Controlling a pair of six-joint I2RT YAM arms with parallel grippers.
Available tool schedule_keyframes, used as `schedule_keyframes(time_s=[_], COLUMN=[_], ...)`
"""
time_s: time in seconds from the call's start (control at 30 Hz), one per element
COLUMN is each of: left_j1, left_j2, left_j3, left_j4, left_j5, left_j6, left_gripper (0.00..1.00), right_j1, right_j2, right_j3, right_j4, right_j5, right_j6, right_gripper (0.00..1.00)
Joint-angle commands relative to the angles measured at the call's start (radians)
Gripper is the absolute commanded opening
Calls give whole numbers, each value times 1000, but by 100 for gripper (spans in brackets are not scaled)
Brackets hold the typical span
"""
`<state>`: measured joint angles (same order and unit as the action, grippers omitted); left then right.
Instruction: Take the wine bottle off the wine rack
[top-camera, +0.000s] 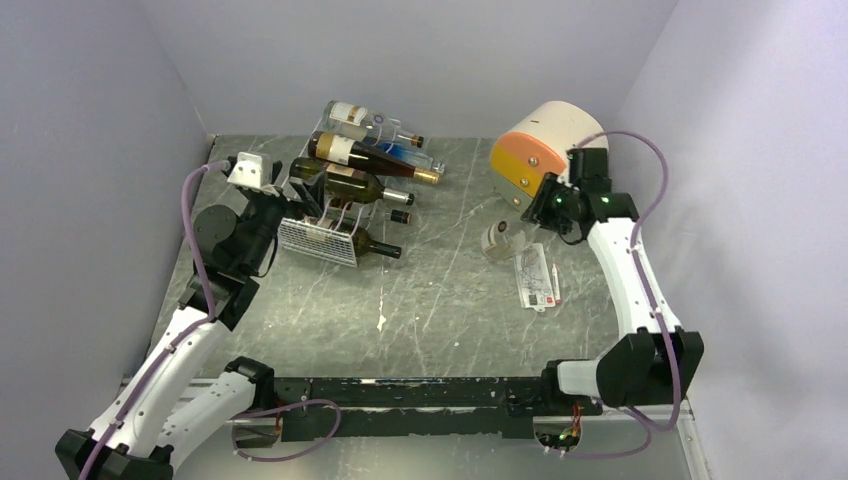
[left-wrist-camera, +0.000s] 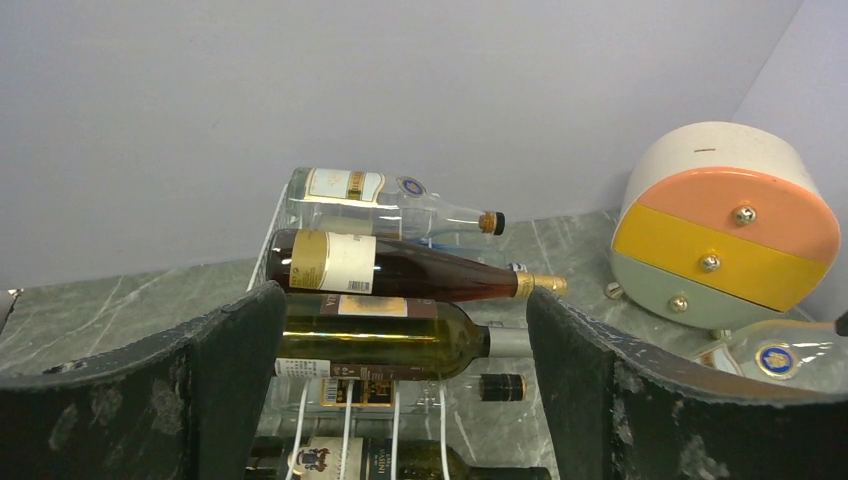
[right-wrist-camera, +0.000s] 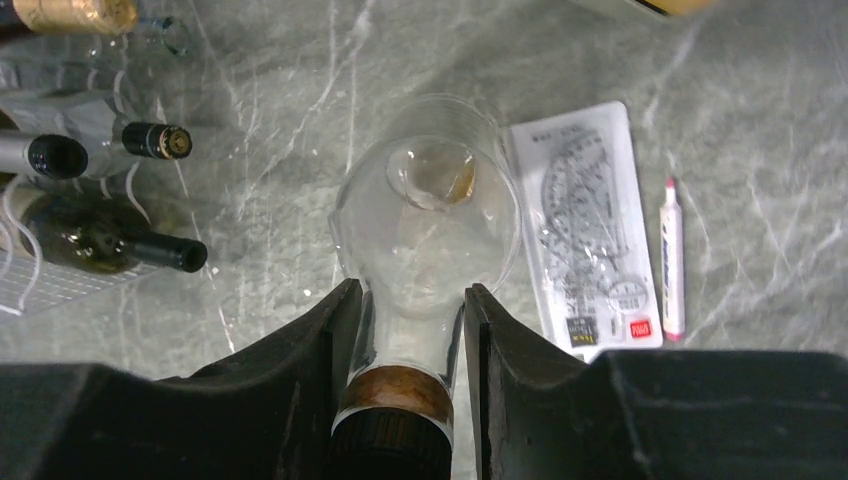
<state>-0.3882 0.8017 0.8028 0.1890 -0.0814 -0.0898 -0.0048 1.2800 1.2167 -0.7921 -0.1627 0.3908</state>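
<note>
I work in a lab test booth: bare lilac walls (top-camera: 400, 60) box in the marbled table (top-camera: 450, 310) holding my bolted arms (top-camera: 175, 345).

Grey table (top-camera: 450, 300), veined white like marble. White wire wine rack (top-camera: 318, 240). Dark brown bottle (left-wrist-camera: 400, 270), cream label, gold foil. Cream drawer box (left-wrist-camera: 725, 225) banded orange, yellow, pale green. Clear bottle (right-wrist-camera: 430, 230), brown neck band. White marker (right-wrist-camera: 672, 255), pink tip.

left tool (left-wrist-camera: 405, 392) wide, right tool (right-wrist-camera: 408, 300) tight
</note>
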Motion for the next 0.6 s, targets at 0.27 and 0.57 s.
schedule_keyframes(time_s=[0.27,0.57], left_j1=[-15,-17], left_j2=[7,14], left_j3=[22,26], left_j4=[1,0], left_j5=[14,26], left_j6=[4,-4], left_gripper=[94,94], right_j1=[252,267], right_j2=[181,279], right_j3=[243,368], right_j4=[-8,-139], right_j5=[350,456], right_j6=[-36,-70], right_gripper=[0,0])
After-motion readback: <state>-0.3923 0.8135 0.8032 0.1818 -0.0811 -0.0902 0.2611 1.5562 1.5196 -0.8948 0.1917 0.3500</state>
